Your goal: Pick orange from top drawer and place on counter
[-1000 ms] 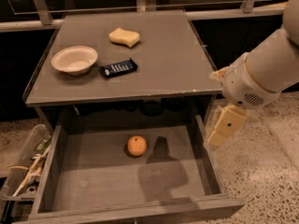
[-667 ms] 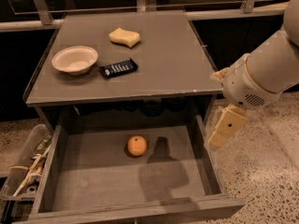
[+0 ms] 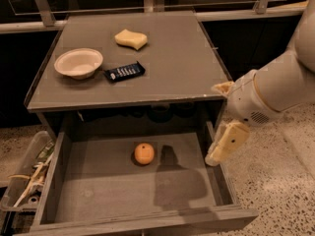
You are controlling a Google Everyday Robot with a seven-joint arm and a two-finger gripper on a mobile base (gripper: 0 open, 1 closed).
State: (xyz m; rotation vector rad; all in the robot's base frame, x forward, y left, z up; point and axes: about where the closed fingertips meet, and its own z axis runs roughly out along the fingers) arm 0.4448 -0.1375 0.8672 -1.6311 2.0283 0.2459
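Observation:
The orange (image 3: 144, 153) lies on the bare bottom of the open top drawer (image 3: 98, 191), near its middle and toward the back. The counter (image 3: 172, 58) tops the cabinet above it. My gripper (image 3: 224, 144) hangs at the drawer's right wall, to the right of the orange and well apart from it. It points down and holds nothing that I can see. Its shadow falls on the drawer bottom just right of the orange.
On the counter lie a pale bowl (image 3: 78, 63), a dark flat packet (image 3: 125, 72) and a yellow sponge (image 3: 131, 39). A clear plastic bin of clutter (image 3: 27, 181) stands on the floor left of the drawer. Speckled floor lies to the right.

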